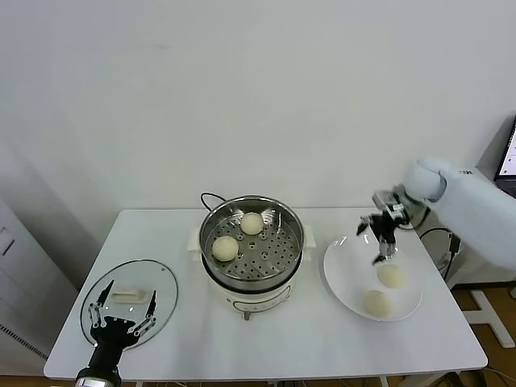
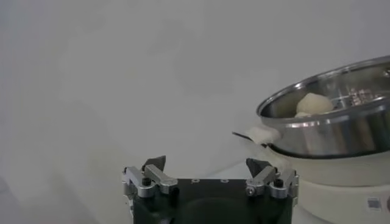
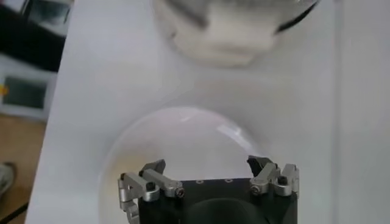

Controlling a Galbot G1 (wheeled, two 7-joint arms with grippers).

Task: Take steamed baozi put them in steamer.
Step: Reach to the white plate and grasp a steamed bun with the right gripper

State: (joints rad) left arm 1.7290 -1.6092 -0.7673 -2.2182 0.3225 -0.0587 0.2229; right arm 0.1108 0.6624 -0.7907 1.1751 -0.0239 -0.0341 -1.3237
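White table [image 1: 306, 339], contents listed from the robot's left to its right. Left gripper [image 1: 122, 308]: parked high at the near left corner, above the near edge of the round glass lid [image 1: 129, 302]; fingers spread wide apart, nothing between them, as the left wrist view also shows [image 2: 210, 167]. Glass lid: lies flat on the table, well apart from the pot, with a pale handle at its middle. Steamer [image 1: 251, 250]: round shiny steel pot on a white base, standing at the table's centre, black cord [image 1: 208, 197] looping behind it; perforated tray visible inside. Steamed baozi, four in all. Two lie on the tray inside the steamer: one [image 1: 225, 247] at the left, one [image 1: 252, 223] toward the back, apart from each other. The left wrist view shows one bun [image 2: 314, 104] over the pot rim. White plate [image 1: 347, 278]: flat, just beside the steamer on the right. Two buns rest on it, one [image 1: 391, 276] farther back, one [image 1: 376, 303] nearer the front edge, close together. Right gripper [image 1: 382, 238]: hanging over the back part of the plate, well above the farther bun, not touching it; fingers apart and empty, confirmed in the right wrist view [image 3: 210, 170], which looks down onto the plate [image 3: 183, 134].
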